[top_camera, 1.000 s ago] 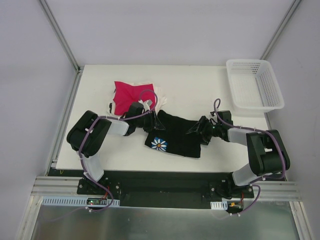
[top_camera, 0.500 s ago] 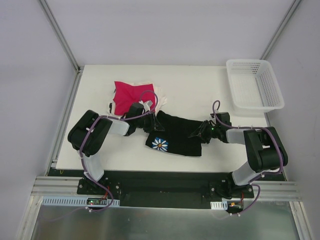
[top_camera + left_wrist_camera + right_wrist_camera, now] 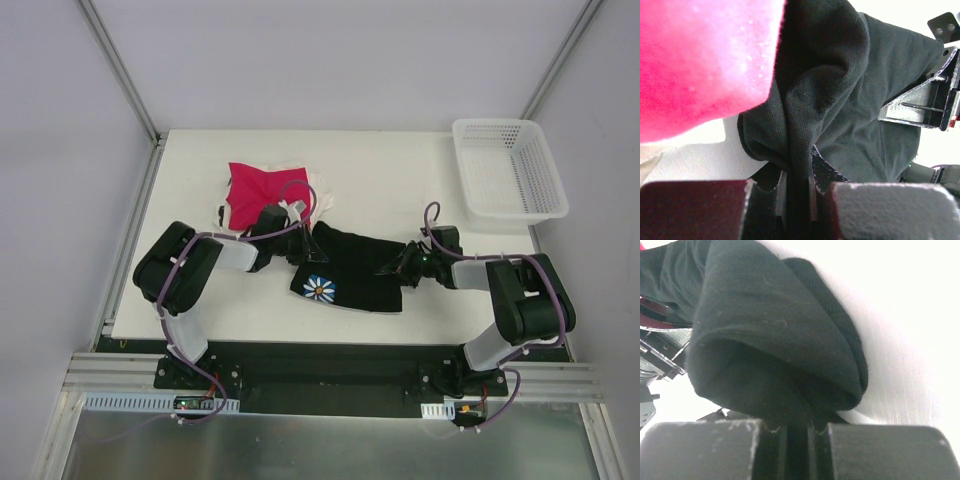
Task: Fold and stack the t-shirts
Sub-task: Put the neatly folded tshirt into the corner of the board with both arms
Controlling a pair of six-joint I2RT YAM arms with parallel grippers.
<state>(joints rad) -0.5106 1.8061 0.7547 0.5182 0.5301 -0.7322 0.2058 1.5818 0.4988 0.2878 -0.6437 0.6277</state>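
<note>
The black t-shirt (image 3: 352, 272) with its daisy print (image 3: 319, 288) lies bunched at the table's front middle. My left gripper (image 3: 301, 246) is shut on a fold at its left end, and the cloth runs up from between the jaws (image 3: 797, 185). My right gripper (image 3: 399, 266) is shut on the shirt's right edge, where a thick black fold (image 3: 775, 340) sits between the jaws (image 3: 796, 432). The magenta-pink t-shirt (image 3: 260, 192) lies behind the left gripper on top of white cloth (image 3: 316, 189). It fills the upper left of the left wrist view (image 3: 705, 60).
A white mesh basket (image 3: 509, 170) stands at the back right corner of the white table (image 3: 400, 170). The right gripper's body (image 3: 922, 102) shows across the black shirt in the left wrist view.
Both grippers have closed on the ends of the black t-shirt. The right gripper has come down slightly, and the shirt's right end has bunched up a little.
</note>
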